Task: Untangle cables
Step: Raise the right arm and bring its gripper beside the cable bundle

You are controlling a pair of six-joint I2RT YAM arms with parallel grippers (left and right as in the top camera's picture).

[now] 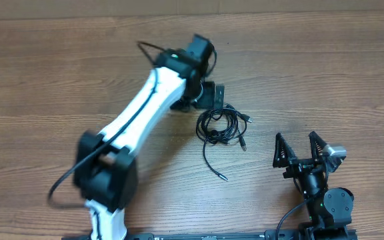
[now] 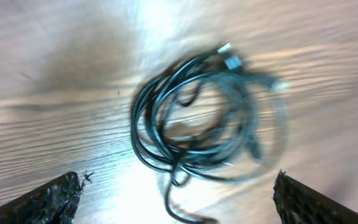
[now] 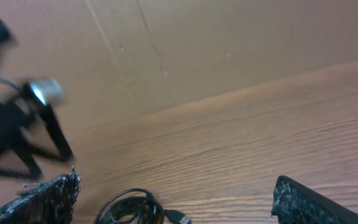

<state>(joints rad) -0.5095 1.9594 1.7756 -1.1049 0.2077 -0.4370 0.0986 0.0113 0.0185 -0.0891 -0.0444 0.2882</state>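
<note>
The cables lie as one tangled coil of thin black cord on the wooden table, with a loose end trailing toward the front. My left gripper hovers just behind and to the left of the coil. In the left wrist view the coil fills the middle, blurred, and the left gripper is open with nothing between its fingers. My right gripper stands open to the right of the coil and apart from it. The right wrist view shows the coil with a plug between the right gripper's spread fingers.
The white left arm reaches diagonally across the table from the front left. A brown cardboard wall stands behind the table. The left arm's end shows blurred at the left of the right wrist view.
</note>
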